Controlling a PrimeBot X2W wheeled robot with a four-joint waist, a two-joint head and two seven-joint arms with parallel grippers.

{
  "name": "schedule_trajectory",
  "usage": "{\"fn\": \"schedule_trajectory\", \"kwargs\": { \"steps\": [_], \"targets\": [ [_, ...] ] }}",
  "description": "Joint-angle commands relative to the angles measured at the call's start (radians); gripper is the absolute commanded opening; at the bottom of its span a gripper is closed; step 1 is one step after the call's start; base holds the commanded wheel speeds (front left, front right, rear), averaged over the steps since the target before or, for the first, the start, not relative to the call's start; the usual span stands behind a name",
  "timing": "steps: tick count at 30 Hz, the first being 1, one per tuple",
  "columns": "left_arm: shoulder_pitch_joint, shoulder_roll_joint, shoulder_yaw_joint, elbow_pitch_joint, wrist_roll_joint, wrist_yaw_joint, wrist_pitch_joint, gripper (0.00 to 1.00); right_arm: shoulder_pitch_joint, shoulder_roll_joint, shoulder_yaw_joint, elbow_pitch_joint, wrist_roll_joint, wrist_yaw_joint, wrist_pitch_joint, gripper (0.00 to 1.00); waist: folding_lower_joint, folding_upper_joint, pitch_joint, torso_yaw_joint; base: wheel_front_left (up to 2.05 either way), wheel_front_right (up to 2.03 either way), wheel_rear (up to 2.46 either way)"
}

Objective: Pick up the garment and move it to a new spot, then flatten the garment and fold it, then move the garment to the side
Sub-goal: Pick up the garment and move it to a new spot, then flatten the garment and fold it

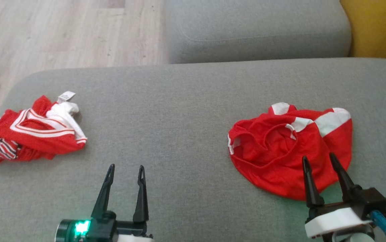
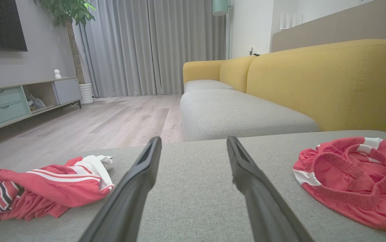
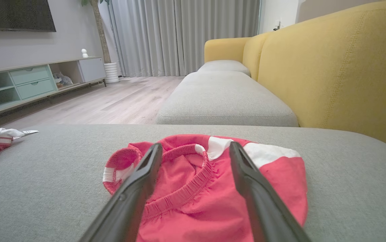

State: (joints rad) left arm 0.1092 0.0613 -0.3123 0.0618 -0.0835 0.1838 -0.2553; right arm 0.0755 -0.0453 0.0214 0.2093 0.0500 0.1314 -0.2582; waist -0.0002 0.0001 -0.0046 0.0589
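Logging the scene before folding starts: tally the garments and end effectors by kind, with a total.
Garments: 2 (shorts, striped garment)
End effectors: 2 (left end effector, right end effector), both open
Total: 4

A grey seat cushion point(image 1: 186, 134) carries a crumpled striped garment point(image 1: 31, 134) at its left edge and a bunched red garment point(image 1: 290, 148) toward its right, well apart.

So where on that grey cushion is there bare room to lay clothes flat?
Bare grey fabric cushion lies between the crumpled red-and-white striped garment, left, and the bunched red elastic-waisted shorts, right. Crowded at the shorts, where the right gripper hovers.
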Motion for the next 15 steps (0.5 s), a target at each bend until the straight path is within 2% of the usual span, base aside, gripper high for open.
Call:
{"fn": "schedule_trajectory", "kwargs": {
  "steps": [1,15],
  "targets": [
    [-0.034,-0.010,0.031,-0.029,0.012,-0.002,-0.006,1.00,-0.005,-0.005,0.016,-0.033,-0.004,-0.001,-0.004,1.00,0.0002,-0.0001,-0.008,0.010,0.00,0.00,0.00],
    [-0.025,-0.011,0.019,-0.011,0.008,-0.001,-0.006,1.00,0.005,-0.005,0.012,-0.035,0.004,-0.001,-0.004,1.00,0.0002,-0.0001,-0.018,0.024,0.00,0.00,0.00]
  ]
}}
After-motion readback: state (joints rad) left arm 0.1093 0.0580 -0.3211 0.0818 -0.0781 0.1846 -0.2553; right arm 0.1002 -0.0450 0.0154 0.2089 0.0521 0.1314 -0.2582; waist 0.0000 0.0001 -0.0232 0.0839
